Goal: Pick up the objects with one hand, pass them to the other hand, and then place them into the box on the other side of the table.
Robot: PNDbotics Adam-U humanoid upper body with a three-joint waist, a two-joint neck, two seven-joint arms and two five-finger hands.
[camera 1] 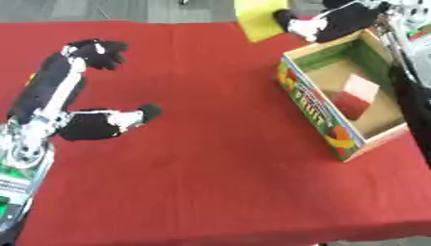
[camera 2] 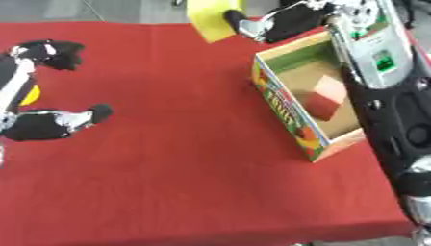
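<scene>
Yellow block [camera 2: 210,19] sits pinched in the right hand [camera 2: 282,24], high above the desk, just beyond the box's [camera 1: 316,108] far corner. Inside the box lies a red cube [camera 2: 324,98]. Left hand [camera 1: 93,96] hovers open over bare red cloth, well apart.

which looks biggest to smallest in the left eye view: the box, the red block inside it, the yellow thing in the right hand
1. box, clearly the largest.
2. and 3. yellow thing and red block look about alike; the yellow thing is cut by the top edge and partly covered by the right hand, so no ranking.
</scene>
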